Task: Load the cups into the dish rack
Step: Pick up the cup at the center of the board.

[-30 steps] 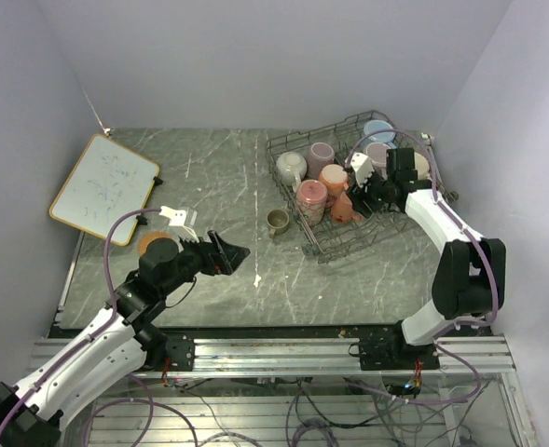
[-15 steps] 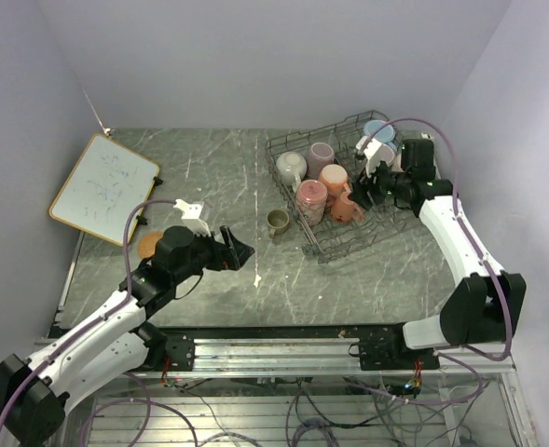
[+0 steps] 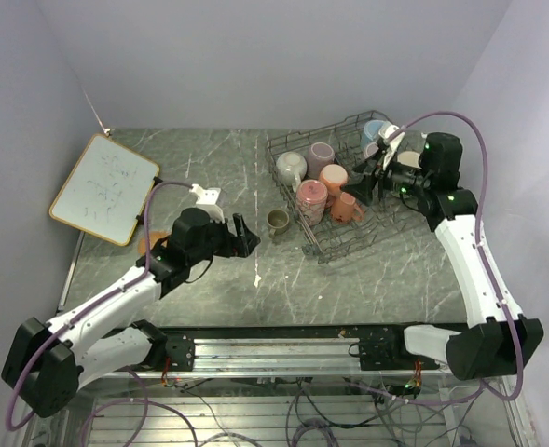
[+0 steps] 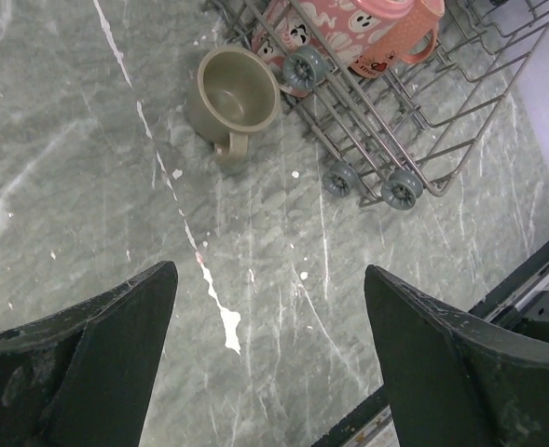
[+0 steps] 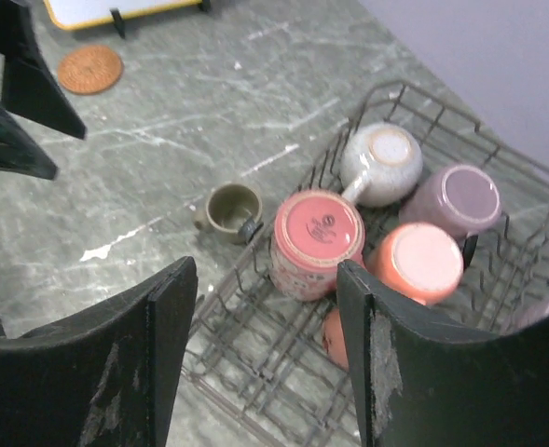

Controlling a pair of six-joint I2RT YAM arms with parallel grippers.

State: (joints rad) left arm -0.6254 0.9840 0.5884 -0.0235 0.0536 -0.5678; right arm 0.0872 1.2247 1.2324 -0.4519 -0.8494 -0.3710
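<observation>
I see a grey-green marbled stone table [image 3: 209,177] with pale veins and a white smear [image 4: 220,317] near its front. A wood-framed whiteboard [image 3: 103,188] sits at the far left, with a round cork coaster [image 5: 89,69] nearer me, partly hidden in the top view. The grey wire dish rack [image 3: 353,240] stands on small wheels at the right. A small olive-brown mug [image 4: 234,93] stands upright just beside the rack's left side.

One olive mug [image 3: 277,222] stood mid-frame, beside the one rack [image 3: 367,233] at upper right. Inside it I counted at least six mugs [image 3: 311,200].
</observation>
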